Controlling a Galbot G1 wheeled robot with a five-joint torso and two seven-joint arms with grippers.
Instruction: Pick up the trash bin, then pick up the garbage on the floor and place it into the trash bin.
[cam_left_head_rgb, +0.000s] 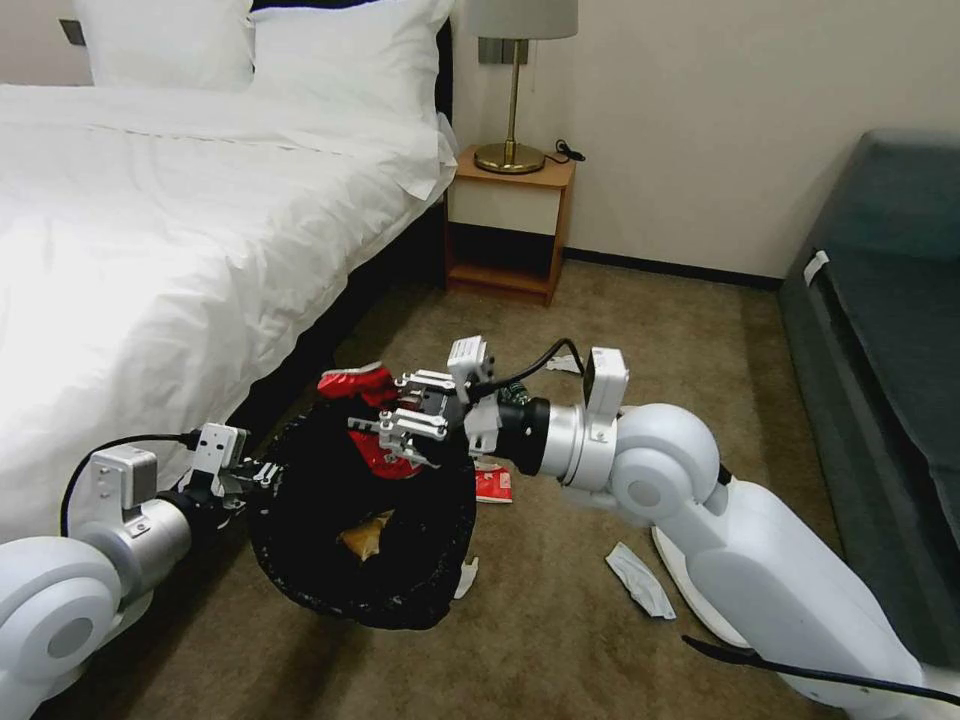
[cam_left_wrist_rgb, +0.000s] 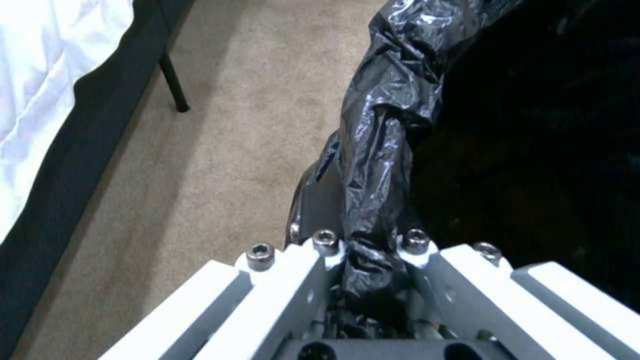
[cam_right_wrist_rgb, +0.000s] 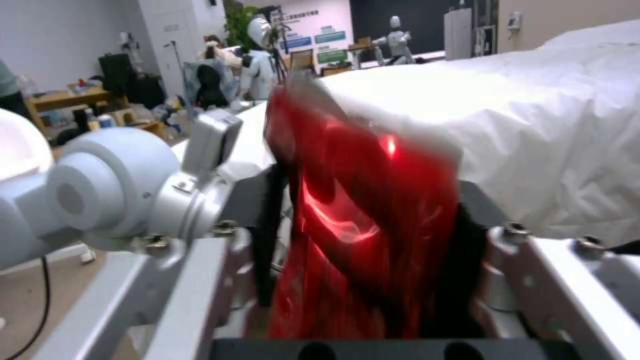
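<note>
Over the trash bin (cam_left_head_rgb: 330, 560), R gripper (cam_left_head_rgb: 400, 425) opens around a red wrapper (cam_left_head_rgb: 372, 455); L gripper (cam_left_wrist_rgb: 370, 260) pinches only bag rim, so liner could slip.

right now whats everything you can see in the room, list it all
trash bin: 1, black bag lining, held off the carpet beside the bed
red wrapper: 1, red, in the right gripper over the bin mouth
tan paper: 1, tan, inside the bin
red packet: 1, red and white, on the carpet by the bin
white litter: 3, white, on the carpet near the right arm, by the bin and beyond the right gripper
bed: 1, white
nightstand: 1, wood
lamp: 1, brass stem, on the nightstand
sofa: 1, dark
left gripper: shut on the bin's bag rim
right gripper: opening around the red wrapper
</note>
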